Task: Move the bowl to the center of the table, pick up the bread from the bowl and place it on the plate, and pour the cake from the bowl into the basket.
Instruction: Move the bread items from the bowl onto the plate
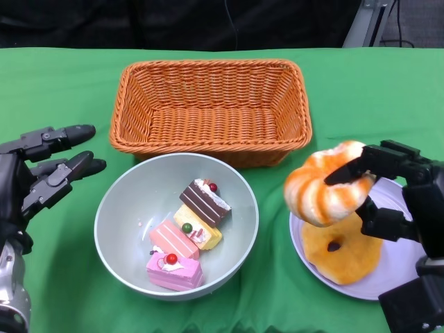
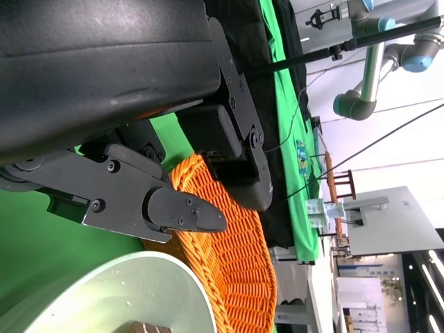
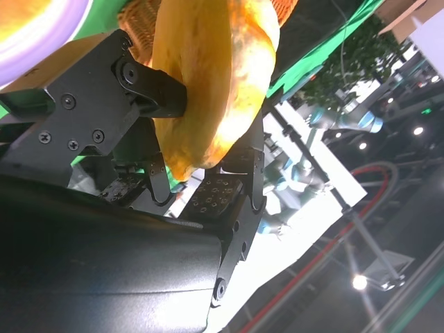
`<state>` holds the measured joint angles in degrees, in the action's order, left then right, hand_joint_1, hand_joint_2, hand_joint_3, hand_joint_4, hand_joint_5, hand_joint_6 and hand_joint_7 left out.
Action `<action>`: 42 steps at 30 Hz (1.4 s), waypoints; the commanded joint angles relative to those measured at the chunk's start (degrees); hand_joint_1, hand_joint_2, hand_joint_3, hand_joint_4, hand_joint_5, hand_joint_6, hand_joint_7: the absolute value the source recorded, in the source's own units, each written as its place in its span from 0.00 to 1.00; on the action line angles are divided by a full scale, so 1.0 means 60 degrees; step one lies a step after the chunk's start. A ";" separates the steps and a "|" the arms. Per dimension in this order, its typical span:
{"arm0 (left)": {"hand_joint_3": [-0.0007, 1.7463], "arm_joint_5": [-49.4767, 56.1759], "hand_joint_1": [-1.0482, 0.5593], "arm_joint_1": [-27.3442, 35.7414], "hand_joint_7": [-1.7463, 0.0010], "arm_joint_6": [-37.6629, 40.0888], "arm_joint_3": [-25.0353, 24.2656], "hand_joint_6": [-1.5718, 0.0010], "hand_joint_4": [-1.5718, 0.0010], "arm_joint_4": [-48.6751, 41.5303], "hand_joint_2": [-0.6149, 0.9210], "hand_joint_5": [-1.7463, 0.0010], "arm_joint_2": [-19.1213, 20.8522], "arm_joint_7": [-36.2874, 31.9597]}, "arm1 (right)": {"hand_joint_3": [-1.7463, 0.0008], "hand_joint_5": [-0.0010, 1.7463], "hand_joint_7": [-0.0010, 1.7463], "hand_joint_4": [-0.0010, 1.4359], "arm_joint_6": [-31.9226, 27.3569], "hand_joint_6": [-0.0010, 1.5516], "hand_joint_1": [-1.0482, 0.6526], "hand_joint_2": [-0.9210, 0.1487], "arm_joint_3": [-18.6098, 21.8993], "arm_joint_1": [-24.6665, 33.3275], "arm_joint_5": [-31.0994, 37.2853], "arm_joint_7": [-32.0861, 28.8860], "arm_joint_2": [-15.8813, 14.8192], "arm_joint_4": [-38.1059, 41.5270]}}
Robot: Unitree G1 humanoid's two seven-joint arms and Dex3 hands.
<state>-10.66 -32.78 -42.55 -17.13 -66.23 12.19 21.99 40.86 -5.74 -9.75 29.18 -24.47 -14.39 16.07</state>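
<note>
From the head view, one bowl [image 1: 111, 229] sits on the green tabletop [image 1: 62, 83]. One orange basket [image 1: 211, 104] is just behind the bowl. One plate [image 1: 399, 270] is to the right of the bowl. There are four cakes [image 1: 189, 239] in the bowl: one brown, one yellow and two pink. There are two breads. One plain bread [image 1: 340, 250] lies on the plate. One striped bread [image 1: 322, 187] is up in the air, over the plate's near-bowl edge. The right robot hand [image 1: 388, 194] holds this striped bread between its black fingers. The left robot hand [image 1: 41, 173] is to the left of the bowl, not touching it. Its fingers are half spread and hold nothing.

From the right wrist view, the right robot hand [image 3: 201, 146] is seen close up. The striped bread [image 3: 208, 76] is squeezed between its fingers [image 3: 152, 90]. A bit of the plate [image 3: 41, 28] shows in one corner, and a bit of the basket [image 3: 135, 14] shows by the bread.

From the left wrist view, the left robot hand [image 2: 194, 173] has its fingers [image 2: 180, 211] apart with nothing in them. The bowl's [image 2: 125, 291] rim is near the fingertips. The basket [image 2: 229, 257] is just beside the bowl. The green tabletop [image 2: 41, 250] shows around them.
</note>
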 commanded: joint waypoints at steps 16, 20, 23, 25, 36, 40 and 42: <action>0.13 0.0192 0.54 -0.0011 0.87 -0.0210 0.0201 0.23 0.44 -0.0057 1.00 0.39 0.0192 0.0342 | 0.45 0.93 0.59 0.54 0.0542 0.55 0.64 0.44 0.0143 -0.0160 0.0618 -0.1360 -0.0152 0.2738; 0.13 0.0163 0.54 -0.0003 0.87 -0.0262 0.0187 0.23 0.43 -0.0009 1.00 0.39 0.0167 0.0377 | 0.48 0.90 0.53 0.55 0.0418 0.57 0.63 0.43 -0.0089 -0.0477 0.1027 -0.1946 -0.0229 0.3926; 0.14 0.0158 0.55 0.0002 0.87 -0.0361 0.0181 0.23 0.43 -0.0018 1.00 0.39 0.0174 0.0416 | 0.50 0.86 0.50 0.55 0.0481 0.58 0.63 0.41 -0.0235 -0.0662 0.1107 -0.2188 -0.0288 0.4446; 0.14 0.0143 0.55 0.0007 0.87 -0.0370 0.0174 0.23 0.43 -0.0002 1.00 0.39 0.0175 0.0428 | 0.51 0.85 0.48 0.55 0.0549 0.59 0.63 0.40 -0.0368 -0.0803 0.1141 -0.2392 -0.0299 0.4889; 0.13 0.0095 0.53 0.0005 0.86 -0.0405 0.0098 0.24 0.43 0.0049 1.00 0.39 0.0179 0.0534 | 0.68 0.64 0.33 0.64 0.0500 0.68 0.65 0.27 -0.1098 -0.1211 0.1237 -0.2771 -0.0405 0.6307; 0.13 0.0042 0.53 -0.0012 0.86 -0.0396 0.0071 0.24 0.43 0.0038 1.00 0.39 0.0188 0.0633 | 0.80 0.55 0.22 0.64 0.0180 0.71 0.64 0.18 -0.1259 -0.1128 0.1300 -0.2619 -0.0533 0.6097; 0.14 0.0007 0.53 -0.0022 0.86 -0.0321 0.0048 0.24 0.43 0.0038 1.00 0.39 0.0184 0.0641 | 0.82 0.54 0.20 0.62 0.0023 0.70 0.64 0.18 -0.1321 -0.1055 0.1382 -0.2654 -0.0588 0.5864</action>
<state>-10.13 -32.77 -44.28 -16.41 -66.40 12.30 25.36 42.84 -13.08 -16.84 36.95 -40.91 -16.64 51.46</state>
